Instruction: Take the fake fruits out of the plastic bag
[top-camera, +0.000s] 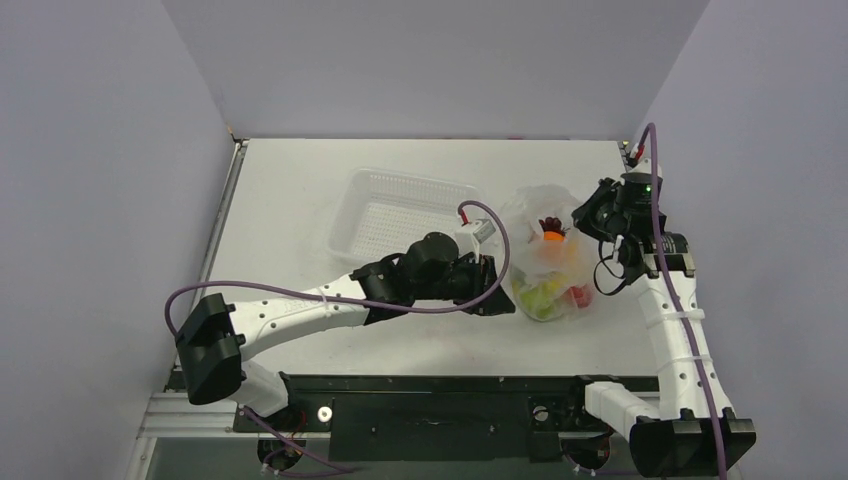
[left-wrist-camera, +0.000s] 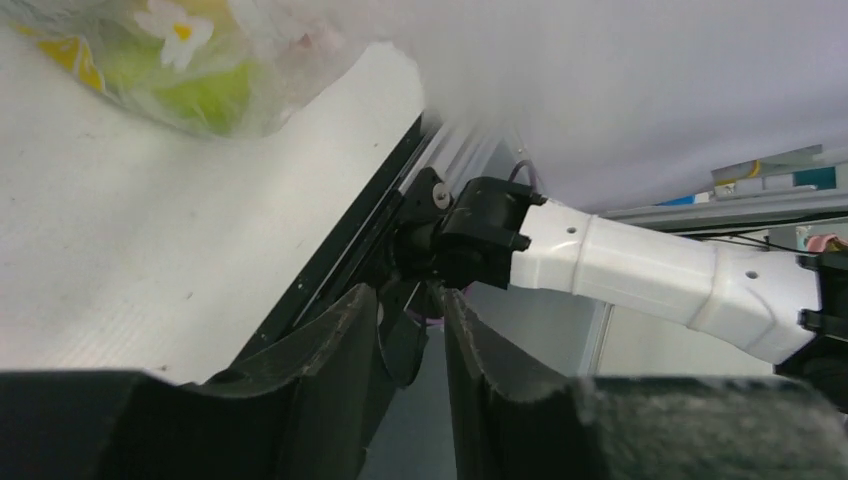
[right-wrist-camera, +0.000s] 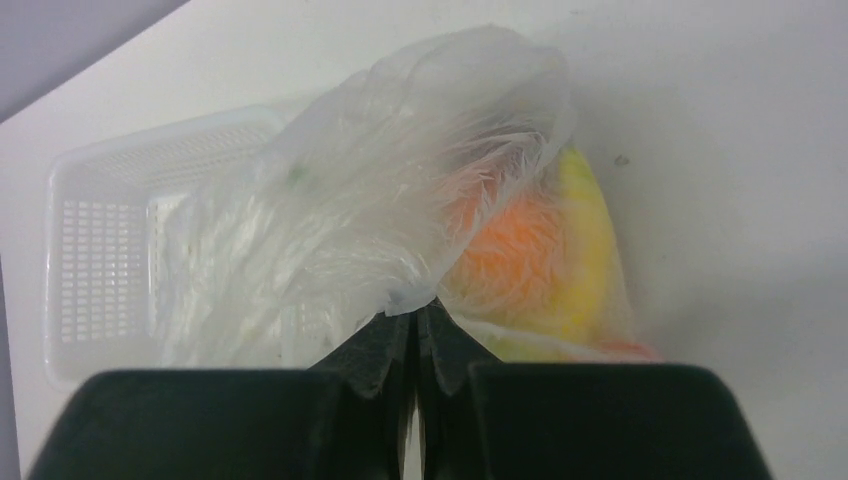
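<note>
The fake fruits (top-camera: 548, 288) all sit inside the plastic bag (top-camera: 535, 202). Right gripper (right-wrist-camera: 415, 312) pinches the bag's top; left gripper (left-wrist-camera: 407, 297) beside the bag, barely parted, empty.

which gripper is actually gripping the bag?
The right gripper, shut on a fold of the plastic bag; the left gripper sits beside it, parted, empty.

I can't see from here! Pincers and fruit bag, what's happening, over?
Right pincer shut on plastic bag top. Left pincer slightly open, empty, beside bag. Fake fruits inside bag. Nothing blocking.
</note>
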